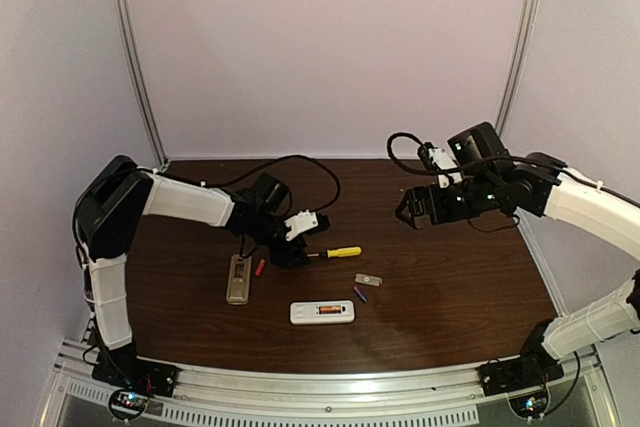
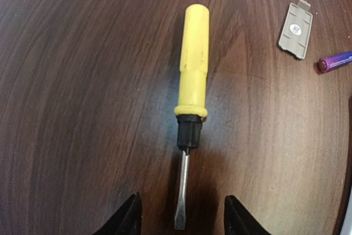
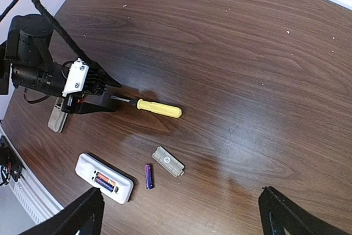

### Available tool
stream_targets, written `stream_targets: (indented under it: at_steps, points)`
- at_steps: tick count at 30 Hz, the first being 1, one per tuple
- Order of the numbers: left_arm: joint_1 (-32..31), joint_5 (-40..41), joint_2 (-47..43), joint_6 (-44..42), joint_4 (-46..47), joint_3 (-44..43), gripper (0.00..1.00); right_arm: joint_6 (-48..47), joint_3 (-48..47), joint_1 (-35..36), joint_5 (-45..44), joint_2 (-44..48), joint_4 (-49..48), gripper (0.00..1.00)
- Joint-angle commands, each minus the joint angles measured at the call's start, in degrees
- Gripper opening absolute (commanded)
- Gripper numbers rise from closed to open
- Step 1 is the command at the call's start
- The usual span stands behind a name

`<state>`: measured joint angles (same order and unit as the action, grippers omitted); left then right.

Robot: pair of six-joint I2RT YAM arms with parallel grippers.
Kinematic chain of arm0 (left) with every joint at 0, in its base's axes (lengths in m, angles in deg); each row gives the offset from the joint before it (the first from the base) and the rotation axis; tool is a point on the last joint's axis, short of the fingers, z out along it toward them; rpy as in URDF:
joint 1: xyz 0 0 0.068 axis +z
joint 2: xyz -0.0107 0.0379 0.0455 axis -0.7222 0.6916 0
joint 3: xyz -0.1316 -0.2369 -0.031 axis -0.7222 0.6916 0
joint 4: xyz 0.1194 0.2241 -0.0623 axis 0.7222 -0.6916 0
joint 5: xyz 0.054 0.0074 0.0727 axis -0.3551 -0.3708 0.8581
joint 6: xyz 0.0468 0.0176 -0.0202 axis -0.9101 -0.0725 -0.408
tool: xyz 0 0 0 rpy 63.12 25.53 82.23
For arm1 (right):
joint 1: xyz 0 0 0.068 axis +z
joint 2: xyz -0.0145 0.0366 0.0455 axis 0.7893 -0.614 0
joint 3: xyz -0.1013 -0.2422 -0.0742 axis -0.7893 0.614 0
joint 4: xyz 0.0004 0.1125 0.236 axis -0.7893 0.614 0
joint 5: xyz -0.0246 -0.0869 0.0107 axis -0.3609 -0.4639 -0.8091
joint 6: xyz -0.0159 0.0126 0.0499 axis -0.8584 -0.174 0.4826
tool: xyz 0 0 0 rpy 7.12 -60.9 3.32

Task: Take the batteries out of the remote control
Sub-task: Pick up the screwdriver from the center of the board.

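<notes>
- At screwdriver (image 2: 192, 81) blade tip: left gripper (image 2: 181, 218), fingers half apart astride it, gripping nothing.
- Near its handle: cover (image 2: 295, 29), purple battery (image 2: 335, 60).
- Well off: right gripper (image 3: 184, 213), wide open, empty.

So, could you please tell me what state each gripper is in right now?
Left gripper: open, astride the screwdriver blade, not gripping it.
Right gripper: open, empty.
</notes>
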<state>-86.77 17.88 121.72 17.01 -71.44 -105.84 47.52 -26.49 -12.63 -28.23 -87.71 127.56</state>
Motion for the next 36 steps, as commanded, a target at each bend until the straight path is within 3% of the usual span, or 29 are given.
stream_targets:
  at_steps: [1,25,32,36]
  points:
    - [0.3,-1.0,2.0,-1.4,2.9,-1.7,0.51,1.2,-2.5,-0.3,-0.7,-1.5,-0.3,1.0]
    - [0.3,-3.5,6.3,2.1,3.8,-4.1,0.28,1.0,-2.7,-0.3,0.4,-2.8,-0.7,1.0]
    - [0.3,-3.8,6.9,2.3,2.9,-4.4,0.11,0.4,-2.7,-0.3,0.4,-2.8,-0.3,1.0]
    - [0.2,-3.7,7.2,2.5,2.4,-4.5,0.09,0.0,-2.7,-0.3,0.5,-2.8,-0.2,1.0]
